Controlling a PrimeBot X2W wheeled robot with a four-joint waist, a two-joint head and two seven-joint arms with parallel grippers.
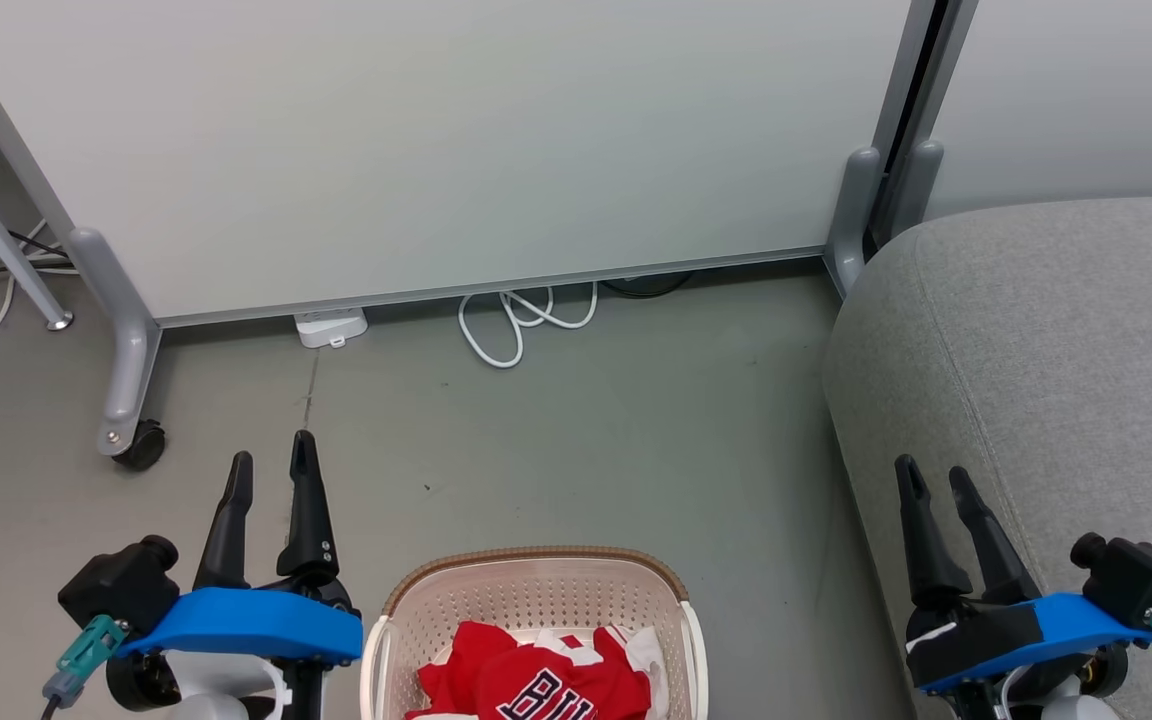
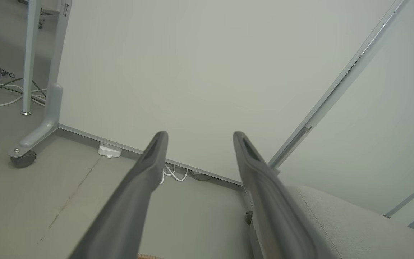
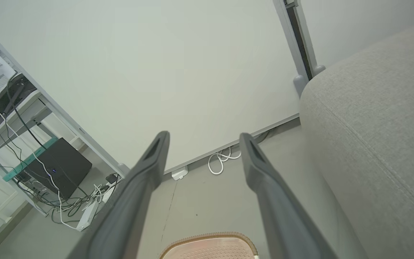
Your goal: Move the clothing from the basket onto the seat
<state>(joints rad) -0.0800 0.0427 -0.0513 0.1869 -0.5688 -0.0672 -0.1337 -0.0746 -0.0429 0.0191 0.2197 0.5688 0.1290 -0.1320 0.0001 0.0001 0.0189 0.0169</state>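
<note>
Occupying the right of the head view, the large light-grey fabric-upholstered seat [image 1: 1036, 350] is flanked on its left by the small cream-white perforated plastic basket [image 1: 536, 598] with a brown woven-look rim, set on the grey floor [image 1: 586, 430]. The soft bright-red clothing [image 1: 526, 680] with white trim and block lettering is bundled inside the basket. The left gripper [image 1: 273, 447] is held left of the basket and the right gripper [image 1: 934, 466] at the seat's edge, each with its dark fingers fully parted and nothing gripped.
</note>
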